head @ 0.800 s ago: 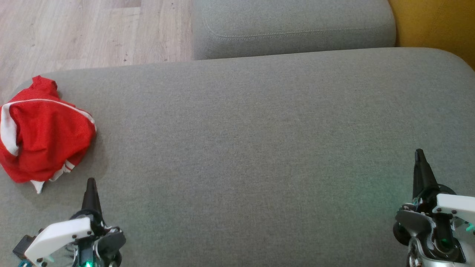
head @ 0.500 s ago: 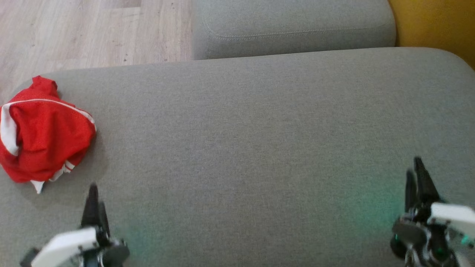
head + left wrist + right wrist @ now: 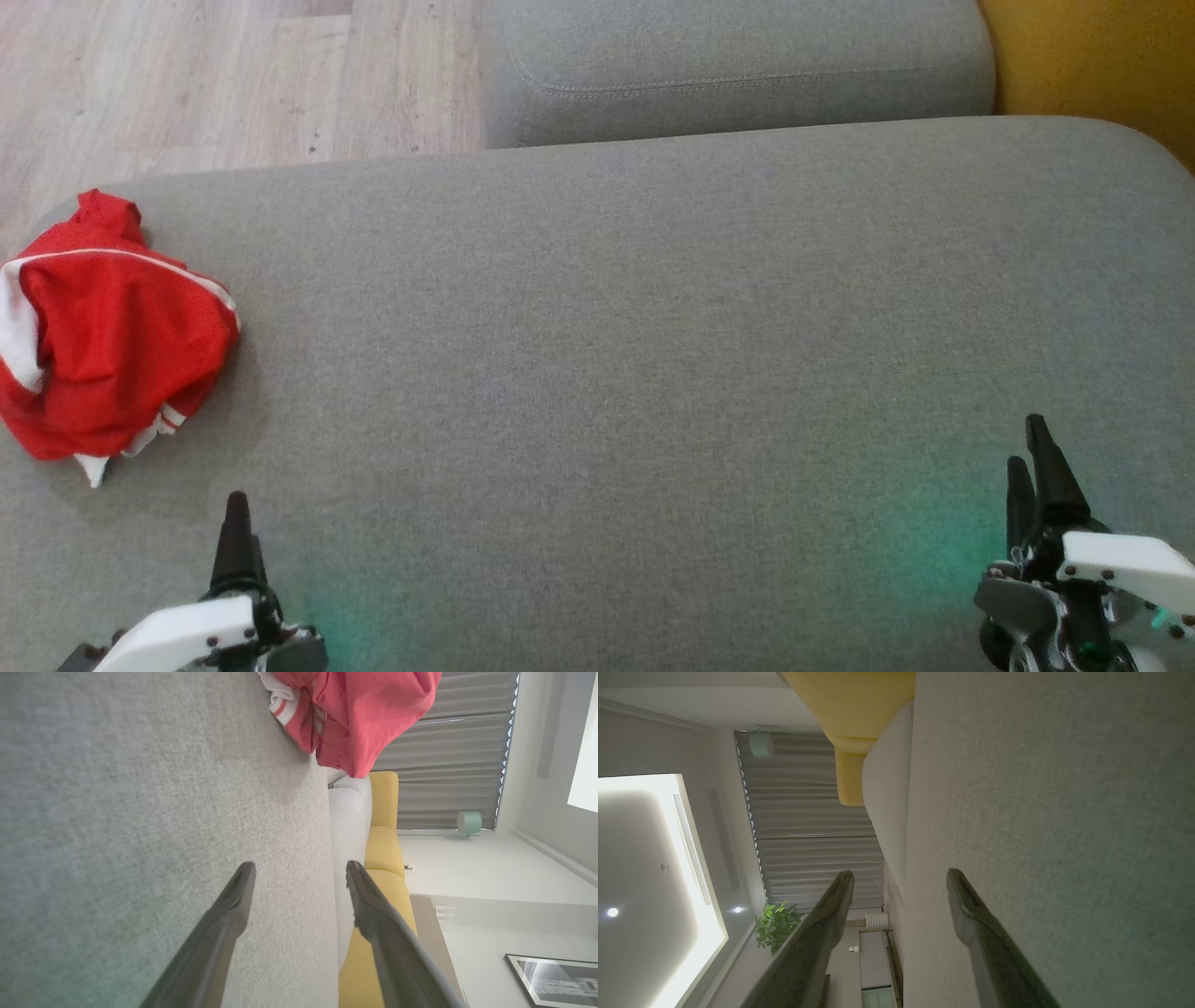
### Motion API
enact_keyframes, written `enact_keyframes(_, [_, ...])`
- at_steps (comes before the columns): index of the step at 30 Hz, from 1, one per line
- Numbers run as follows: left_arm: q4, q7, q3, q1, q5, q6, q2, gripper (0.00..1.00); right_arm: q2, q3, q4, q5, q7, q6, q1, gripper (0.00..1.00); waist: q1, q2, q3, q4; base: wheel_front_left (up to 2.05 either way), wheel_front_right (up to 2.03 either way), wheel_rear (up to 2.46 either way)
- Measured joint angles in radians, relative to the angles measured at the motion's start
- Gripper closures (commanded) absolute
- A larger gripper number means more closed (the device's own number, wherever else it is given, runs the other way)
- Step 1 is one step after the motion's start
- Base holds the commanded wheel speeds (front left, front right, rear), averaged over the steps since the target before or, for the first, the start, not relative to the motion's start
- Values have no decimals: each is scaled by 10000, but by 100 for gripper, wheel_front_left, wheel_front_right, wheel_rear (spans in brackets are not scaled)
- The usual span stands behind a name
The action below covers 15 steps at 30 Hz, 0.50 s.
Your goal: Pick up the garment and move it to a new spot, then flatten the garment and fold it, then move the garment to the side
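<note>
While both arms sit low at the near edge of the grey cushion [image 3: 607,327], you have the garment [image 3: 112,327] lying in a crumpled red heap with white trim at that cushion's far left edge, close to its rounded corner. Your left claw [image 3: 236,511] is over bare fabric on the near side of the heap and slightly to its right, apart from it, its two dark fingers spread and holding nothing. In the left wrist view the garment's striped hem lies ahead of the fingertips. Your right claw [image 3: 1024,444] is well apart at the lower right, likewise spread wide over plain cushion. Beyond the cushion you see a second grey cushion [image 3: 728,65], wooden floor [image 3: 187,75] and yellow upholstery [image 3: 1092,56].
</note>
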State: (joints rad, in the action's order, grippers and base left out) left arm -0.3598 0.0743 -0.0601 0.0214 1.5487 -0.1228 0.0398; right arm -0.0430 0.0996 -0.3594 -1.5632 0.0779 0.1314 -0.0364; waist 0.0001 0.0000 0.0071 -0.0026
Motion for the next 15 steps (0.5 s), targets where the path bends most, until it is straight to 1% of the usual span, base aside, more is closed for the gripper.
enact_keyframes(9, [-159,-282,169,374,-1185,-2,36,0,-104,-288,-84,851,-309,0,-436,0,0,0,86,-31,0,0,0])
enact_keyframes(15, [-213,-437,274,427,-2270,-2,94,0,-194,-368,-190,1662,-447,0,-609,0,0,0,121,-46,0,0,0])
